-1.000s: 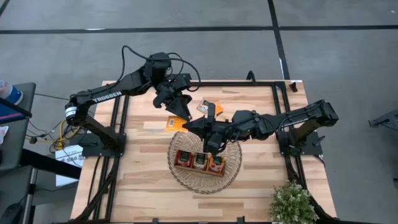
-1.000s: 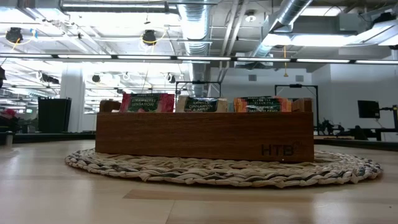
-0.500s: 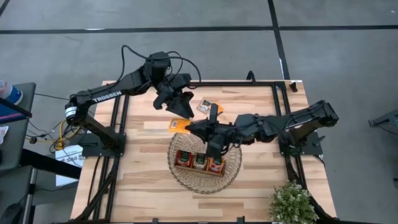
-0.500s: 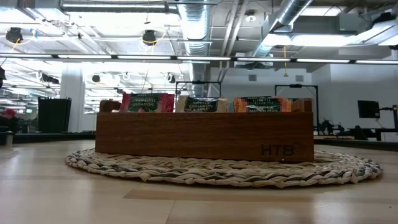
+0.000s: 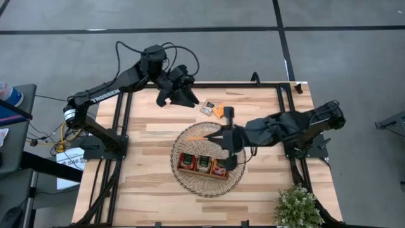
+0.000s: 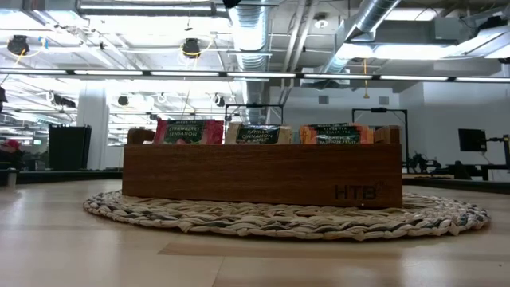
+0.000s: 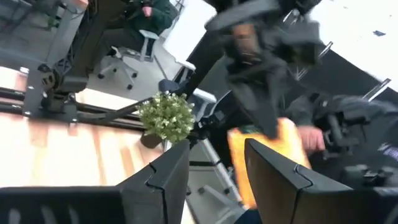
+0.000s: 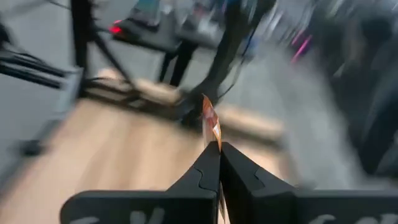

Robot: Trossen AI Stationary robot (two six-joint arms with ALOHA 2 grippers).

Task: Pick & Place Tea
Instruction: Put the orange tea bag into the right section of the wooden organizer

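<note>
**Right arm carries 1 orange sachet toward the tray**

We see the right gripper (image 5: 223,135) over the far rim of the wicker basket (image 5: 237,177), its fingers pinched together on an orange tea sachet (image 5: 201,135). The right wrist view shows the same sachet (image 8: 210,124) edge-on, standing up between the closed fingertips (image 8: 205,169). We judge that grip at 1 edge is chosen so the packet hangs thin and can slot down into a narrow compartment.

The wooden tray (image 5: 203,172) sits in the middle of the basket. In the low view its 3 compartments (image 6: 261,171) already hold upright sachets: red at the left (image 6: 188,131), pale in the middle (image 6: 256,133), orange at the right (image 6: 335,133). Sorting seems to go by colour, so we expect this sachet belongs in the right compartment.

The left gripper (image 5: 185,96) hangs at the far side of the table (image 5: 139,183), away from the basket, probably to leave room for the other arm. Its wrist view shows the 2 fingers (image 7: 163,175) parted with nothing between them.

A few loose sachets (image 5: 212,109) lie flat on the table just beyond the basket, near the left gripper, so the task looks partly done.
</note>
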